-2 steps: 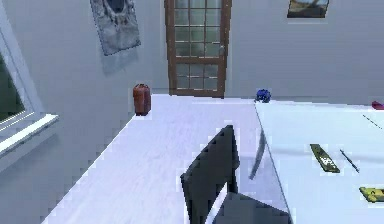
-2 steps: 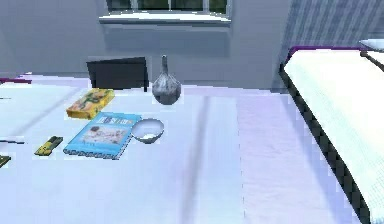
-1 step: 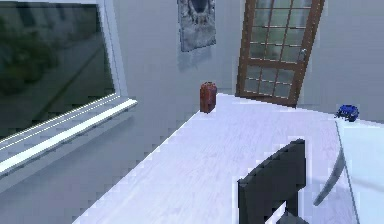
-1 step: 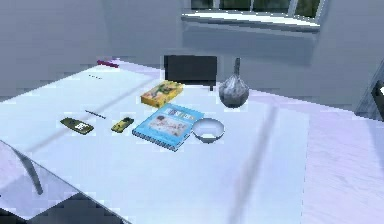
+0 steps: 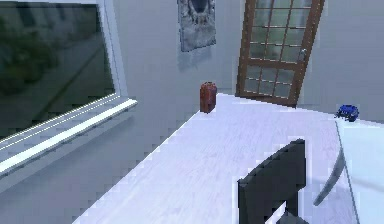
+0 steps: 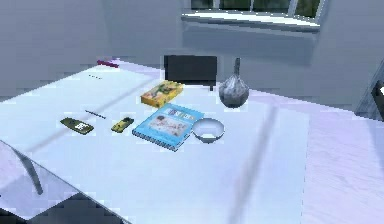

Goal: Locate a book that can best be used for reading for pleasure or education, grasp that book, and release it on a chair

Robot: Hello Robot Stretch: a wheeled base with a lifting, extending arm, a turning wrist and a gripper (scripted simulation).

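On the wide white bench in the arm side view, the blue-covered book lies flat between a small yellow thing and a bowl. By my reckoning I have found it, but the grasp and the drop onto a chair are both ahead, and I cannot tell how the jaws stand. That view gives me the book and a dark chair at the bench's far edge, while the forward view offers a door, a nearer black chair and a small red-brown pot.

Blue book flat on table
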